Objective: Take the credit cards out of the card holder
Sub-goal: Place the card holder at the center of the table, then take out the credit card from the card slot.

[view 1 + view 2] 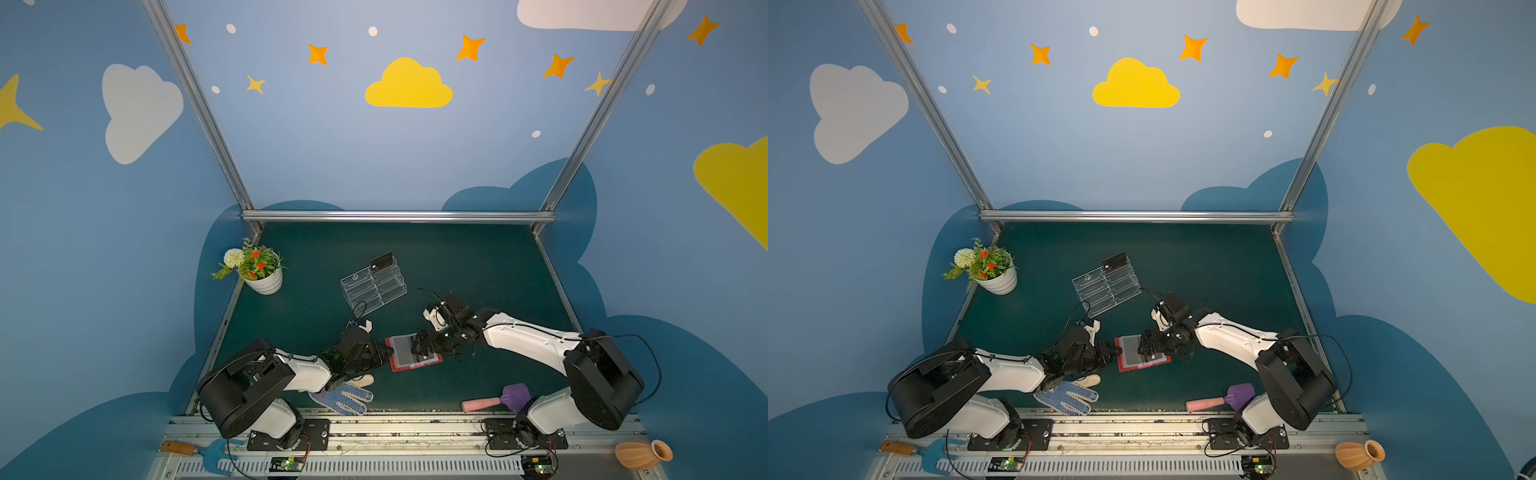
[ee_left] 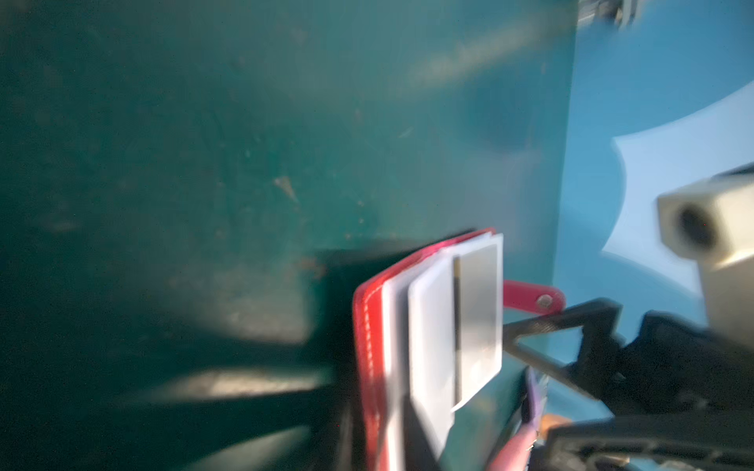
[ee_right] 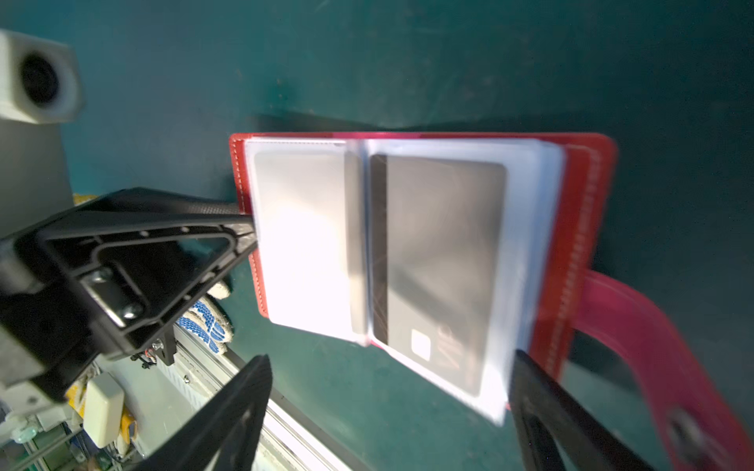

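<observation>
card holder (image 1: 405, 353) lies open on the table (image 1: 478, 270) between both grippers
right gripper (image 1: 419, 348) stands wide over the sleeved credit card (image 3: 444, 261); left gripper (image 1: 385, 354) touches the cover's edge, its spread unclear. if that edge slips free, the whole holder may drag along with the card.

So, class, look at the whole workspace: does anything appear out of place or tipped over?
Yes: the clay pot appears to lie on its side, off the green mat, beyond the right arm's base.
</observation>
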Action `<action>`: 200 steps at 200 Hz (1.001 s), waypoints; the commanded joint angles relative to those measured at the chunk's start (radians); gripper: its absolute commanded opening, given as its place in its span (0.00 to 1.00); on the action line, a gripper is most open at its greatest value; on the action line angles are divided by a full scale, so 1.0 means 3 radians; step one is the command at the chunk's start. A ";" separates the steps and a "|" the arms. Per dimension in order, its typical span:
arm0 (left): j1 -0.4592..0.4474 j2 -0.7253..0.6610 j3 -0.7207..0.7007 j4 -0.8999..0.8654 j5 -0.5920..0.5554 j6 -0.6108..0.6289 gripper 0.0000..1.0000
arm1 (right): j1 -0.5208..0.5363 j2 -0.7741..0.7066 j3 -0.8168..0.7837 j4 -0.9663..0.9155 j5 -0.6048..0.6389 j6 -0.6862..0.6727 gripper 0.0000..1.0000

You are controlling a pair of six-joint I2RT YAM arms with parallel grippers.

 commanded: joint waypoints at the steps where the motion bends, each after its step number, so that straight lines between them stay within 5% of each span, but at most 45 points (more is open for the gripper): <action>1: 0.0042 -0.0202 0.0030 -0.0410 -0.0014 0.0134 0.55 | -0.0119 -0.0243 -0.0131 -0.0050 -0.0061 -0.0007 0.88; 17: 0.0038 -0.0482 0.0092 -0.0778 -0.0076 0.0144 0.65 | -0.0198 -0.0410 -0.0171 -0.0097 -0.0068 0.0005 0.88; 52: 0.0005 -0.1482 0.0352 -0.2033 -0.0590 0.0203 0.70 | -0.0310 -0.0560 -0.0088 -0.0206 -0.0072 0.0013 0.80; 79: 0.0001 -0.1890 0.0429 -0.1974 -0.0566 0.0216 0.65 | -0.0380 -0.0427 -0.0032 -0.0119 -0.0164 -0.0005 0.48; 114: -0.0026 -0.1213 0.0627 -0.1396 0.0157 0.0044 0.56 | -0.0419 -0.0075 0.0018 0.0080 -0.0282 -0.0021 0.16; 200: -0.0134 -0.0013 0.0642 -0.0189 0.0388 -0.0405 0.53 | -0.0458 0.0319 -0.0046 0.0353 -0.0280 -0.0019 0.09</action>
